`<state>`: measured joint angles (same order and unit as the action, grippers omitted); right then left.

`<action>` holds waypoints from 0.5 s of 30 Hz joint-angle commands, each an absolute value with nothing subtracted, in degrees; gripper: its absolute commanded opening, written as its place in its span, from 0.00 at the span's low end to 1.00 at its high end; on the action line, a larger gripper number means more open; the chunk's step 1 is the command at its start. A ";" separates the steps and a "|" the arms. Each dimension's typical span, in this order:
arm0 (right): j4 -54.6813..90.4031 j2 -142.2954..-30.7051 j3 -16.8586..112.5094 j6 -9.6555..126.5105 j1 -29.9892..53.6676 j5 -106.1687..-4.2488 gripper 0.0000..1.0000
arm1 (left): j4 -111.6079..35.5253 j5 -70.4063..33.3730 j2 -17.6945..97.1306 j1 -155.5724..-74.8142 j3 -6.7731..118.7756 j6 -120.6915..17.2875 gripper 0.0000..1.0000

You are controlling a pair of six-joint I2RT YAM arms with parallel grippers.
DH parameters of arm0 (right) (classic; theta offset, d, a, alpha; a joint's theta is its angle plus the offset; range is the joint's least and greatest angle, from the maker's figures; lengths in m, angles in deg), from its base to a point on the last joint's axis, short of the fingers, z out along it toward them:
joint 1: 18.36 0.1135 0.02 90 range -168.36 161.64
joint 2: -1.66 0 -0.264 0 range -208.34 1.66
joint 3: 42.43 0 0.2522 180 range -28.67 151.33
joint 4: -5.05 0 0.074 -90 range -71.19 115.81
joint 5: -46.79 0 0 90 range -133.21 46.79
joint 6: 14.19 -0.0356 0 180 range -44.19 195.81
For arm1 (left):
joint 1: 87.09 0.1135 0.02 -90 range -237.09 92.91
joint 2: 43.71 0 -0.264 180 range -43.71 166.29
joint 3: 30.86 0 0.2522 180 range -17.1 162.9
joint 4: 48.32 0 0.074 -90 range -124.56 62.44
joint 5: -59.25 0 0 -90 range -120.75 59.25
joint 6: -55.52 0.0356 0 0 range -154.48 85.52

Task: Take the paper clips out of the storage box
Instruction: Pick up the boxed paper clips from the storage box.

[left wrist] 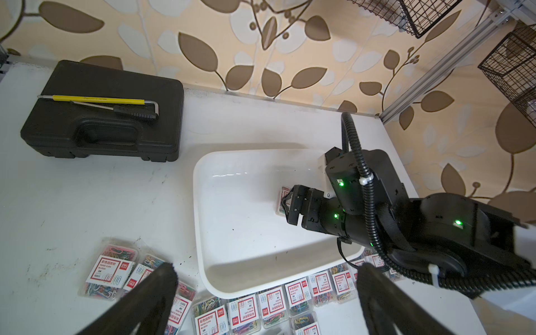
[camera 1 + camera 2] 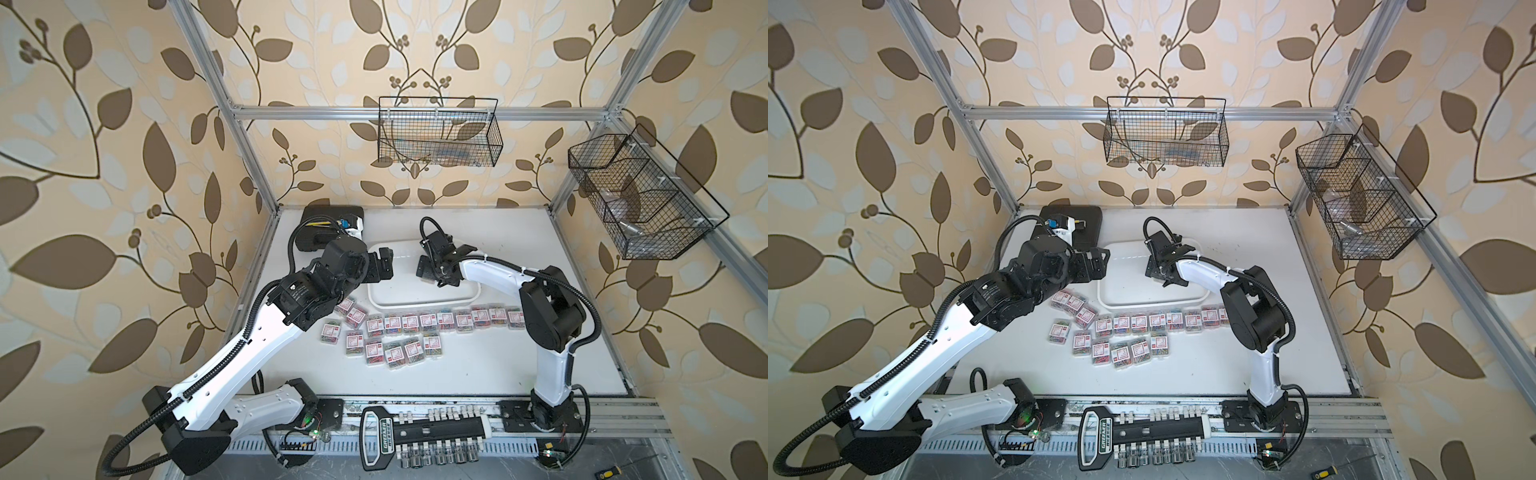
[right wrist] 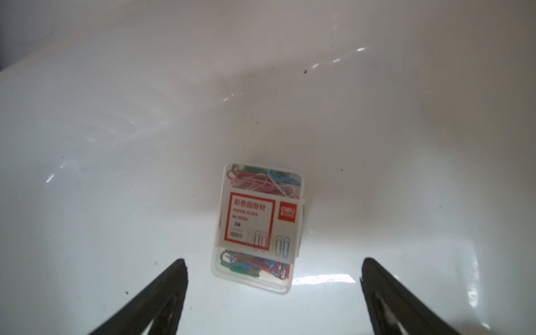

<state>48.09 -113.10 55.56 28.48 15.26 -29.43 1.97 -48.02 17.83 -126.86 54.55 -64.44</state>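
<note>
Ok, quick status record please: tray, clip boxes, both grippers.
tray: one clip box seen inside, flat, label up
other boxes: out on the table, in rows in front of the tray
right gripper: open, over the tray, fingers either side of the clip box, not touching it
left gripper: open, empty, by the tray's left end
to do: lift out the clip box

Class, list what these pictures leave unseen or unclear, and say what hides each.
Last clip box in the storage box: both top views, covered by the right gripper.
Clip boxes on the table: exact count, left arm overlaps some.
Wire basket contents: too small, behind mesh.
</note>
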 commanded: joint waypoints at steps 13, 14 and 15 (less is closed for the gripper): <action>51.64 -125.15 66.79 31.52 13.27 -30.80 0.72 | 6.79 -53.61 15.54 -126.82 55.20 -66.97 0.99; 51.80 -125.30 66.78 31.52 13.30 -30.90 0.70 | 6.75 -53.92 15.70 -126.82 55.09 -67.17 0.99; 51.89 -125.23 66.59 31.47 13.37 -30.93 0.69 | 6.68 -54.17 15.85 -126.83 55.07 -67.40 0.99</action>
